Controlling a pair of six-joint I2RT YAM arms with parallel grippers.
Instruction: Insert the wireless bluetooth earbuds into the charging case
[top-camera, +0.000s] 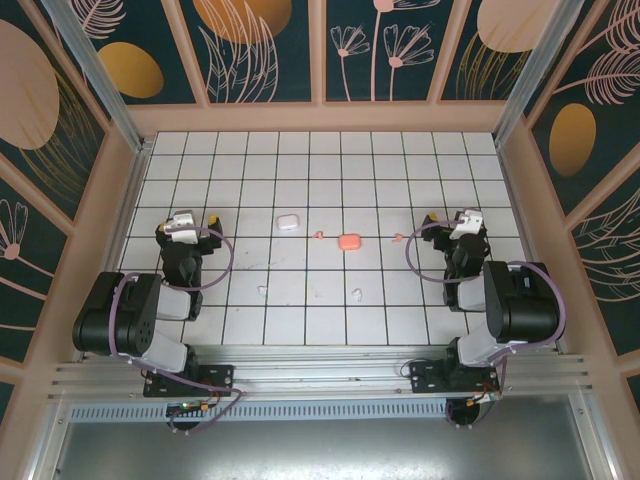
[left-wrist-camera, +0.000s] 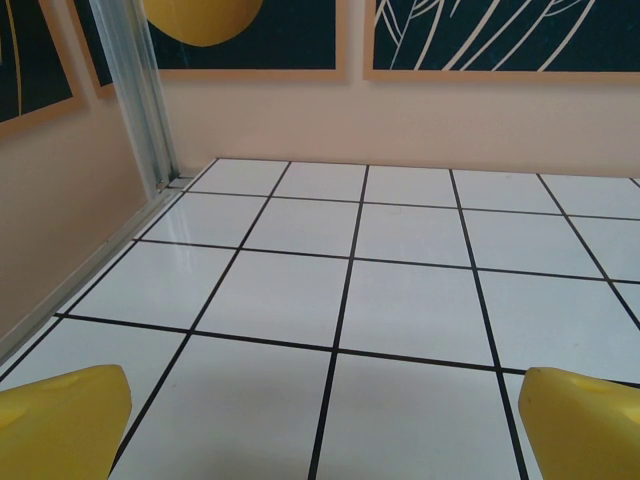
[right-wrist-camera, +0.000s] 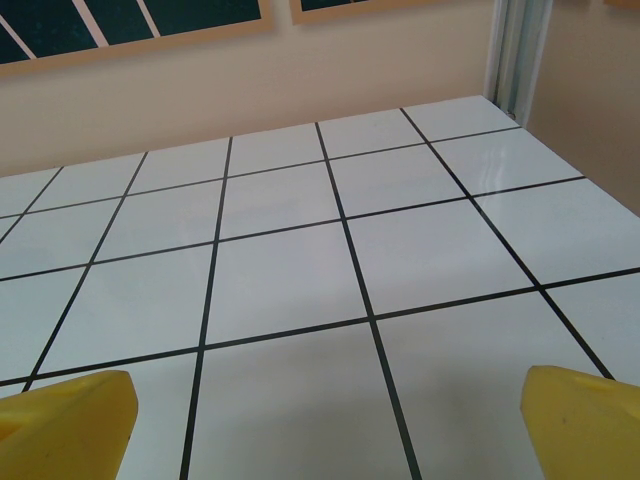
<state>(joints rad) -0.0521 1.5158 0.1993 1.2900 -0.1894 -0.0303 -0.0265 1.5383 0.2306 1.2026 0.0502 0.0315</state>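
White tiles (top-camera: 320, 180) hold specks you barely resolve: two white earbuds (top-camera: 263, 290), two pink earbuds (top-camera: 319, 235) flanking one pink case (top-camera: 348, 242); one white case (top-camera: 287, 222); left gripper (left-wrist-camera: 322, 425), right gripper (right-wrist-camera: 322, 425) gape empty, fingertips cropped.

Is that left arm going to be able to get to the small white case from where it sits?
Probably yes. The white case lies on bare tiles just to the right of the left gripper, whose jaws stand open, and nothing sits between them.

No readable text, label, brand, number or sign on any surface.
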